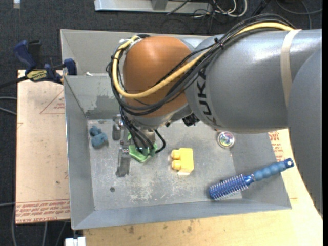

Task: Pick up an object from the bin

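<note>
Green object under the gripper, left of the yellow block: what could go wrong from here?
1. The green object lies low on the bin floor, partly hidden by the gripper. The gripper looks set toward its left edge and might push it aside rather than take it.
2. The yellow block sits close on the right and could get nudged.
</note>
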Robot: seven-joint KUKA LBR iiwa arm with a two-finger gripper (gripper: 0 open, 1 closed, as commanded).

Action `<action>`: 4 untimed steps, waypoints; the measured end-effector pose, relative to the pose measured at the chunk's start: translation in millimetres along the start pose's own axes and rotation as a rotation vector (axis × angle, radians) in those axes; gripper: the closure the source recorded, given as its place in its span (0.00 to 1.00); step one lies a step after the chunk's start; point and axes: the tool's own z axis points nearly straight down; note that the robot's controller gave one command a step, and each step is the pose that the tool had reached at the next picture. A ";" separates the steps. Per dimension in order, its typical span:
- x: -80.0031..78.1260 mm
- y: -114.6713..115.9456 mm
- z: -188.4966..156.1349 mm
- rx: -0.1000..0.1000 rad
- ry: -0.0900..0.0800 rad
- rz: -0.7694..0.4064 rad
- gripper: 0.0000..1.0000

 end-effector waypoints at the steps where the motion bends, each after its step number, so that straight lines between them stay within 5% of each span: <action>1: -67.4 20.4 165.5 -0.002 -0.007 0.072 0.00; 2: -71.9 19.3 130.4 -0.004 -0.011 0.228 0.00; 3: -96.4 25.1 126.1 -0.004 -0.011 0.258 0.00; 4: -95.0 24.7 162.9 -0.001 -0.008 0.242 0.00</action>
